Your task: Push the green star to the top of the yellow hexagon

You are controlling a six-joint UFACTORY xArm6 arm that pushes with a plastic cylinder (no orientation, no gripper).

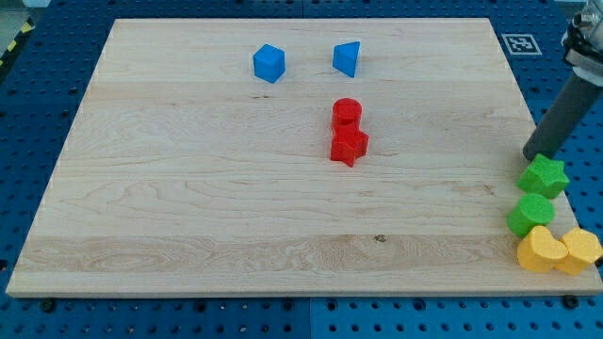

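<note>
Bright, even overhead light — soft, short shadows under the blocks, no glare — sharp focus throughout.

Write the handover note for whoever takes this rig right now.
My tip sits just above-left of the green star, touching or nearly so, at the board's right edge.
Below the star: a green round block, then two yellow blocks; the hexagon looks to be the right one, the other is heart-like.
The star is above the hexagon but a block away; it still needs pushing closer.

A robotics lab: wooden board (188,188) on blue perforated bench (38,104), fiducial marker (517,42).
</note>
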